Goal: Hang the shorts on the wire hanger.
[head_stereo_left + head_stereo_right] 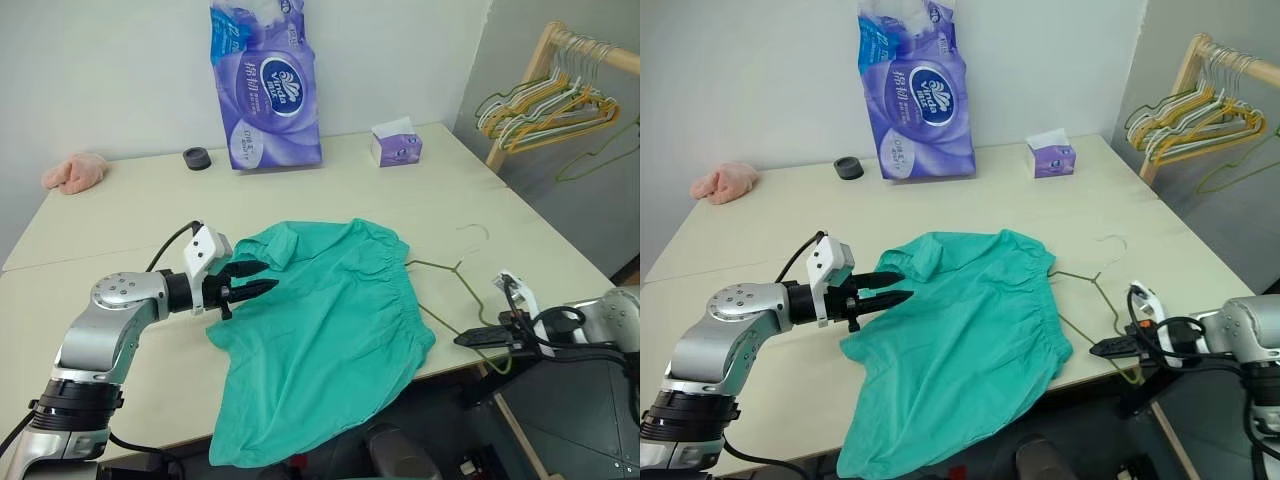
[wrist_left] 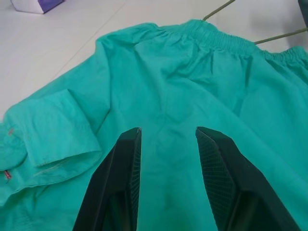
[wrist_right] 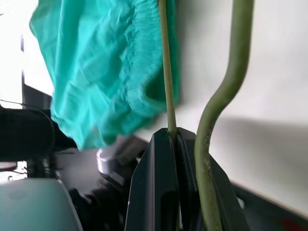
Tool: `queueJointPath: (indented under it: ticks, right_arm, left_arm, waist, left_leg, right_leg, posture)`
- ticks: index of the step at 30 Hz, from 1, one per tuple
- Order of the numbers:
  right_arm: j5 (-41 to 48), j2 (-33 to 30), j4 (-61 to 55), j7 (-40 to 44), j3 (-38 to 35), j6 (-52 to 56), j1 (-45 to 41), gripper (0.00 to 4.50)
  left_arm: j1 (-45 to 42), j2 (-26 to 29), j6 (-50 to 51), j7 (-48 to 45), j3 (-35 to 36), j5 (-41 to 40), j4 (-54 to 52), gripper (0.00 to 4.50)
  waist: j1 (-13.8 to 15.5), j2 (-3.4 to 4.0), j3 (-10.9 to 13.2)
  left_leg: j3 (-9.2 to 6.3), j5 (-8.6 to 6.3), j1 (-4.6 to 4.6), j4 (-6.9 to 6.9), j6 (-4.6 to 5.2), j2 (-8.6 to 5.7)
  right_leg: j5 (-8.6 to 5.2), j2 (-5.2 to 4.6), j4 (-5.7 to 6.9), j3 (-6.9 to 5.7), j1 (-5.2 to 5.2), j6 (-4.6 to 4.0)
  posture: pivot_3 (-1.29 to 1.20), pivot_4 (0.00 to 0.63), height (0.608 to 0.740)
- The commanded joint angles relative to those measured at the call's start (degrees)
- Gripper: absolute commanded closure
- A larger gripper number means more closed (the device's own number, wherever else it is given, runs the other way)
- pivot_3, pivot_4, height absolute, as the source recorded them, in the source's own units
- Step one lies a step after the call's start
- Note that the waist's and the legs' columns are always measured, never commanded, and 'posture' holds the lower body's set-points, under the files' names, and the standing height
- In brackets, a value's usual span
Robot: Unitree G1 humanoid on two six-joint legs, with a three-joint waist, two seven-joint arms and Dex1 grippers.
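Teal-green shorts (image 1: 325, 330) lie spread on the pale table (image 1: 130, 215), one end hanging off its near edge. Over them the left gripper (image 1: 262, 279) hovers with its fingers apart, holding nothing. At the table's right edge the right gripper (image 1: 470, 338) pinches the wire hanger (image 1: 452, 268), whose hook rests on the tabletop.

"Vinda" on purple tissue pack (image 1: 267, 85)

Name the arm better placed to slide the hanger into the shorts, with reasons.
Right. The right hand is shut on the hanger wire at the table's near edge, beside the waistband of the shorts. The left hand hovers open over the shorts, holding nothing.
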Motion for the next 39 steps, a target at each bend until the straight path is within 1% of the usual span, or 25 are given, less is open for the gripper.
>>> queueJointPath:
  ticks: [1, 9, 14, 18, 22, 23, 27, 30, 35, 38, 39]
  right_arm:
    - [-0.7, 3.3, 3.3, -4.4, -3.7, 1.1, -4.0, 4.50]
    - [-4.0, 14.3, 12.0, -14.0, -9.3, -0.1, -10.9, 4.50]
    - [-5.0, 17.3, 14.0, -16.7, -10.5, -2.5, -13.8, 4.50]
    - [-5.1, 18.4, 14.4, -18.2, -9.7, -0.9, -13.7, 4.50]
    - [-5.9, 19.0, 13.5, -17.8, -9.5, -8.0, -15.9, 4.50]
    - [-6.2, 18.8, 13.0, -17.3, -8.8, -9.5, -16.4, 4.50]
    - [-7.6, 16.4, 6.1, -13.0, -2.0, -16.7, -15.1, 4.50]
    - [-11.6, 14.5, -0.6, -10.5, 4.7, -26.0, -13.3, 4.50]
    - [-15.3, 14.7, -7.4, -9.9, 9.6, -34.5, -13.0, 4.50]
    - [-15.6, 14.4, -9.6, -9.2, 10.8, -35.5, -13.0, 4.50]
    - [-15.8, 14.3, -9.8, -8.9, 11.1, -36.0, -13.0, 4.50]
  left_arm:
    - [-0.1, 0.0, -1.1, 0.8, 1.8, 0.0, -1.4, 2.61]
    - [0.6, -0.6, -1.4, 2.3, 2.0, -0.1, -2.1, 2.61]
    - [0.5, -1.1, -2.0, 3.5, 2.3, 0.2, -1.8, 2.61]
    - [-0.4, -1.9, -2.7, 4.8, 2.2, 0.6, -1.3, 2.61]
    - [-0.6, -2.1, -3.1, 5.6, 2.6, 0.8, -1.0, 2.61]
    - [-0.7, -2.1, -3.1, 5.7, 2.7, 0.7, -0.8, 2.61]
    - [-1.1, -2.2, -3.1, 6.4, 3.5, 0.4, -0.6, 2.61]
    - [-2.6, -2.4, -2.4, 7.5, 5.0, -0.4, 0.4, 2.61]
    - [-6.5, -2.1, -0.6, 9.0, 7.4, -1.5, 2.6, 2.61]
    - [-8.8, -1.0, 0.5, 7.9, 8.0, -2.3, 3.6, 2.03]
    - [-9.3, -0.8, 0.5, 7.7, 8.0, -2.3, 3.8, 1.74]
  waist:
    - [0.1, 0.01, 0.0]
    - [0.1, 0.04, 0.0]
    - [0.1, 0.07, -0.1]
    - [0.1, 0.08, -0.2]
    - [0.1, 0.10, -0.2]
    - [0.1, 0.14, -0.2]
    - [0.0, 0.16, -0.2]
    - [0.1, 0.15, -0.3]
    - [0.1, 0.14, -0.3]
    - [0.1, 0.13, -0.4]
    - [0.1, 0.13, -0.4]
  left_leg:
    - [0.00, 0.00, 0.00, 0.00, 0.00, -0.01]
    - [-0.02, 0.00, -0.02, 0.00, 0.00, -0.02]
    - [-0.02, 0.00, -0.04, 0.01, 0.00, -0.03]
    - [-0.04, 0.00, -0.04, 0.01, 0.00, -0.03]
    - [-0.05, 0.00, -0.05, 0.01, 0.00, -0.03]
    - [-0.05, 0.00, -0.05, 0.01, 0.00, -0.04]
    - [-0.07, 0.00, -0.06, 0.00, 0.00, -0.04]
    - [-0.08, 0.00, -0.07, 0.01, 0.00, -0.03]
    - [-0.11, 0.01, -0.08, 0.04, -0.01, -0.04]
    - [-0.13, 0.01, -0.10, 0.04, -0.01, -0.04]
    - [-0.13, 0.01, -0.10, 0.04, -0.01, -0.05]
  right_leg:
    - [0.06, -0.01, 0.00, 0.00, -0.01, -0.10]
    - [0.13, -0.03, 0.05, -0.02, -0.02, -0.20]
    - [0.16, -0.05, 0.06, -0.03, -0.03, -0.16]
    - [0.17, -0.06, 0.06, -0.05, -0.03, -0.15]
    - [0.18, -0.06, 0.07, -0.05, -0.04, -0.14]
    - [0.18, -0.06, 0.07, -0.05, -0.04, -0.14]
    - [0.18, -0.05, 0.07, -0.07, -0.07, -0.13]
    - [0.18, -0.05, 0.07, -0.09, -0.06, -0.13]
    - [0.19, -0.06, 0.07, -0.11, -0.07, -0.10]
    - [0.20, -0.08, 0.06, -0.13, -0.08, -0.10]
    - [0.20, -0.09, 0.07, -0.13, -0.08, -0.11]
  posture:
    - [-0.32, 0.048, 0.740]
    - [-0.30, 0.036, 0.740]
    - [-0.29, 0.028, 0.740]
    - [-0.29, 0.021, 0.740]
    - [-0.29, 0.019, 0.740]
    - [-0.29, 0.016, 0.740]
    - [-0.29, 0.013, 0.740]
    - [-0.29, 0.006, 0.740]
    - [-0.29, 0.001, 0.740]
    - [-0.29, 0.001, 0.740]
    - [-0.29, 0.001, 0.740]
